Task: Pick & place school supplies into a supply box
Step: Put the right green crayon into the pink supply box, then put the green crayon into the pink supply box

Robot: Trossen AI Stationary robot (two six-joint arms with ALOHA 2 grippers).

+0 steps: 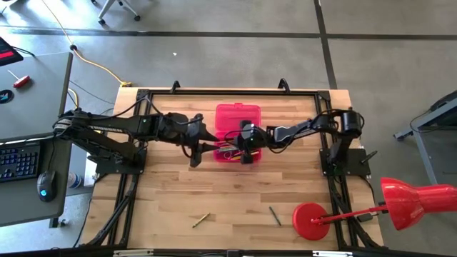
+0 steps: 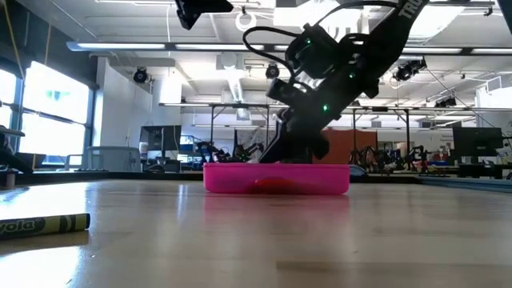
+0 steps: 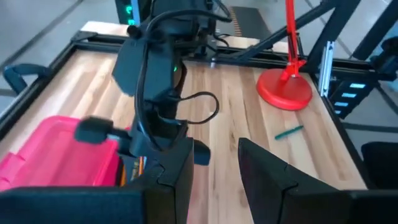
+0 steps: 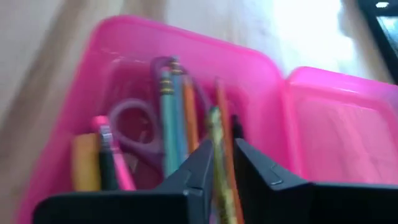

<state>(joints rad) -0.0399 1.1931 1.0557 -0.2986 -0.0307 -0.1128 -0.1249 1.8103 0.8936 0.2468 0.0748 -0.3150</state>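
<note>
The right gripper [image 4: 219, 163] is down over the open pink box [image 1: 238, 114] in the middle of the table [image 1: 235, 200], fingers pinched on a yellow-green pencil [image 4: 217, 149] that's poking into the tray alongside the scissors [image 4: 134, 127] and other pencils. The left gripper [image 3: 214, 171] hovers just beside the box on its left with fingers parted, holding nothing. Two stray pencils, one yellow [image 1: 201, 220] and one green [image 1: 274, 215], lie near the front edge, by the red lamp [image 1: 312, 220].

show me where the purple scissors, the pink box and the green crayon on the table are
purple scissors [image 4: 134, 127]: right wrist view, on the handle loop.
pink box [image 1: 238, 113]: high view, on the open lid.
green crayon [image 3: 289, 132]: left wrist view, on the middle of its shaft, beside the red lamp base [image 3: 284, 91].
</note>
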